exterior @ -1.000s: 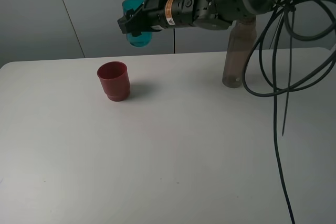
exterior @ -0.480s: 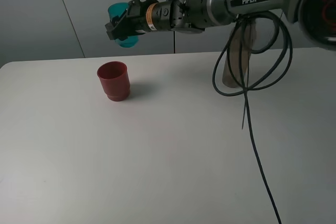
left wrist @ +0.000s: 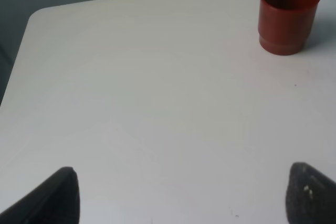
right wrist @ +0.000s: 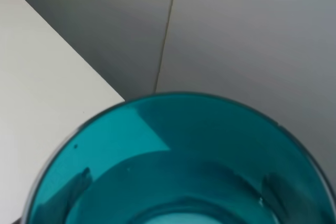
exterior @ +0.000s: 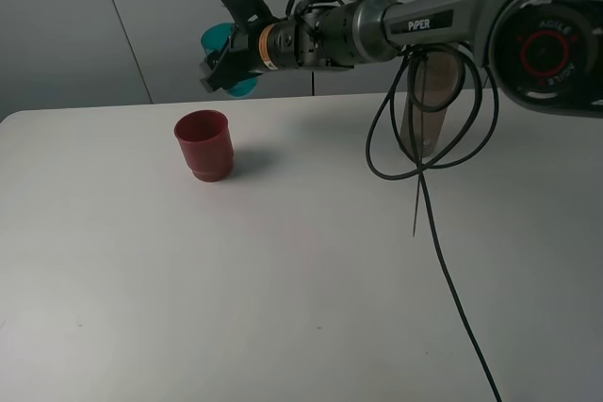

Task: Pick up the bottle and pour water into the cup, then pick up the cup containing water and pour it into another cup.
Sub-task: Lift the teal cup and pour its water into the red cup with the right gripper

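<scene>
1. The right gripper (exterior: pixel 224 68) squeezes the teal cup (exterior: pixel 217 38), tipped, up in the air.
2. The red cup (exterior: pixel 203 143) sits near the table's (exterior: pixel 283 308) far edge.
3. The left gripper (left wrist: pixel 181 195) is spread wide.
4. The bottle (exterior: pixel 435 91) stands well apart.
5. The arm (exterior: pixel 377 21) says "PiPER".

1. The exterior high view looks down across the white table (exterior: pixel 283 280) toward the grey wall (exterior: pixel 57 25).
2. The left wrist view looks down along the table; both show the red cup (left wrist: pixel 289 30).
3. The right wrist view sits tight against the teal cup (right wrist: pixel 178 145), facing the wall.
</scene>
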Motion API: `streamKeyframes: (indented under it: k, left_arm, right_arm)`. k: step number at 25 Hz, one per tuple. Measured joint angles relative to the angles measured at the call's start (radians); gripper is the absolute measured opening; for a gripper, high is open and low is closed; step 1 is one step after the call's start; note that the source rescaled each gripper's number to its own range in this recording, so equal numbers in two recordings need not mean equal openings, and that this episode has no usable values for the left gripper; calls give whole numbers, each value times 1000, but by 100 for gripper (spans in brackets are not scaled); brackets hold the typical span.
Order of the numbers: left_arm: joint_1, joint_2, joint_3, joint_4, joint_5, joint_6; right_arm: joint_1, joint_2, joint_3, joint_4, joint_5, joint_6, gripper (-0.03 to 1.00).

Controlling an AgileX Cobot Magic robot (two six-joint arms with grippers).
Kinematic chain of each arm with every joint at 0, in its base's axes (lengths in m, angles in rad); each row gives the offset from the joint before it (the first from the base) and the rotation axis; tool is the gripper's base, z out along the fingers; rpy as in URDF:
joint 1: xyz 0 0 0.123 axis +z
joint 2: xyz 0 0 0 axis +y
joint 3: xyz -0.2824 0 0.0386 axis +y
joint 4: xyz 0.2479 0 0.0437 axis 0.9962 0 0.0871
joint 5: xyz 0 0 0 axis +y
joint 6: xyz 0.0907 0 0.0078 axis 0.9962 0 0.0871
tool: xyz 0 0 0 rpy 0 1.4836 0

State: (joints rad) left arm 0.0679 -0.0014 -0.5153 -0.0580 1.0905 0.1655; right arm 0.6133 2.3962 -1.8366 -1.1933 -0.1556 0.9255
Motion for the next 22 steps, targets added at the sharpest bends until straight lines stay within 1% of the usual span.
streamKeyframes:
  k: [6,13,22]
  left_arm:
    - [0,0,0,0,0,0]
    - [0,0,0,0,0,0]
    - [0,0,0,0,0,0]
  right_arm:
    - [0,11,-2,-22,11,-95,9]
    - [4,11,-2,-22,13,-216,9]
    - [21,11,-2,-24,15,-439,9]
